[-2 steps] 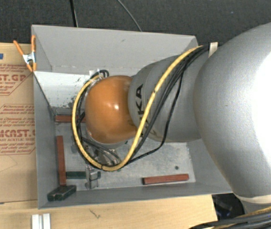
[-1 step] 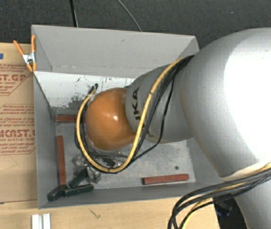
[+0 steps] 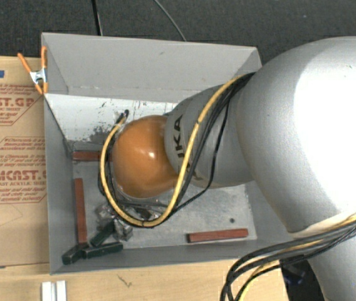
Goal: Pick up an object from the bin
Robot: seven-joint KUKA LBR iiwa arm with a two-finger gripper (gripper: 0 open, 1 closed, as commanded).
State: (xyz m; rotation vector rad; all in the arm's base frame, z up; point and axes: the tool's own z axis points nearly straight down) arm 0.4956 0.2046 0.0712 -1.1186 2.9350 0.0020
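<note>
dark green stick (image 3: 93, 251) lies nearly level, left-right.

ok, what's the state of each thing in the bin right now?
end effector: down in the bin, near its lower-left corner in the view.
dark green piece: flat on the floor in that corner, just below the end effector.
left brown stick: flat along the left wall.
upper brown stick: flat, its right end hidden under the arm.
lower brown stick: flat by the near wall, apart from the rest.
bin: upright.
</note>
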